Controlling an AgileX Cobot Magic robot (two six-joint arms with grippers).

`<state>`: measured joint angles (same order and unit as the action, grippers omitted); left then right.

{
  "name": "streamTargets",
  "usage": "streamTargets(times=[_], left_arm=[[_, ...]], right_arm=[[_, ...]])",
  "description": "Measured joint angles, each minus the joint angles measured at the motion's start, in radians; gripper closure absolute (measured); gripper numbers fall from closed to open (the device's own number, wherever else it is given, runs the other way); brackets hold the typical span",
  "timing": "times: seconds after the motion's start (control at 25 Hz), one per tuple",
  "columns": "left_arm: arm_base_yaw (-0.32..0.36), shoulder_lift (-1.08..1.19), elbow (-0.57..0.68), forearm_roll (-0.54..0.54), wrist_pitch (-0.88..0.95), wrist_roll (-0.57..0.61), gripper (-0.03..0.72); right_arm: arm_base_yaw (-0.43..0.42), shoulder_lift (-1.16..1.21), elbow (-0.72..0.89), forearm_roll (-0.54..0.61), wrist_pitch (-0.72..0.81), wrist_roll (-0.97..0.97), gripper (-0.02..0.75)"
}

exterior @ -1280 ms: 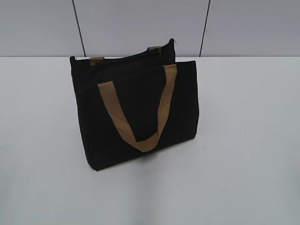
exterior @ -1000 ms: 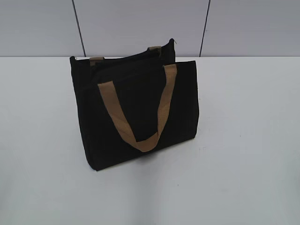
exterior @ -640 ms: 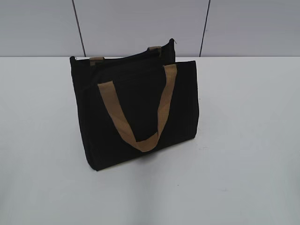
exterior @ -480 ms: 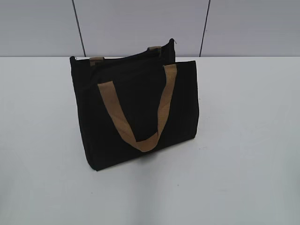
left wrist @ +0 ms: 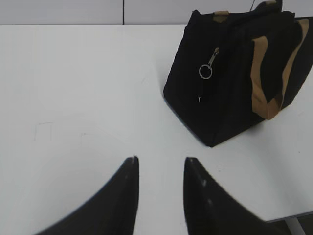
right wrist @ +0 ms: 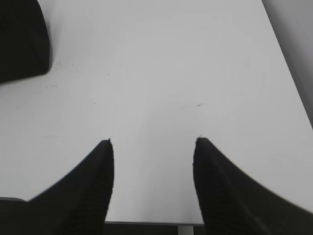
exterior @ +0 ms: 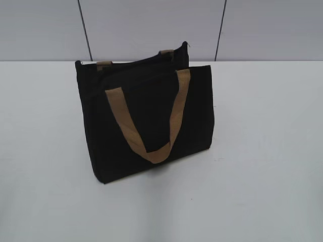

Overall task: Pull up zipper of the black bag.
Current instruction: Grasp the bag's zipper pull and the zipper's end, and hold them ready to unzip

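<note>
The black bag stands upright in the middle of the white table, with two tan webbing handles. It also shows in the left wrist view; there the zipper pull, silvery with a ring, hangs on the bag's narrow end face. A corner of the bag shows at the upper left of the right wrist view. My left gripper is open and empty, well short of the bag. My right gripper is open and empty over bare table. Neither gripper shows in the exterior view.
The white table runs to a grey panelled wall behind the bag. Its near edge shows in the right wrist view, and a corner shows at the lower right of the left wrist view.
</note>
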<state>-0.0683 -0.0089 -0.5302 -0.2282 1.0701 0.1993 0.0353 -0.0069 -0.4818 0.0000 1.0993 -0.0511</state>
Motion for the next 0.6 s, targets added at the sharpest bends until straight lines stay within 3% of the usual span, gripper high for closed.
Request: streamTargets(times=[0.4, 0.6], left_arm=[[0.0, 0.0, 0.0, 0.001, -0.001, 0.0, 0.442], [0.0, 0.02, 0.0, 0.005, -0.002, 0.0, 0.292]], right_arm=[[0.0, 0.0, 0.0, 0.0, 0.0, 0.0, 0.327], [0.0, 0.0, 0.0, 0.0, 0.0, 0.001, 0.327]])
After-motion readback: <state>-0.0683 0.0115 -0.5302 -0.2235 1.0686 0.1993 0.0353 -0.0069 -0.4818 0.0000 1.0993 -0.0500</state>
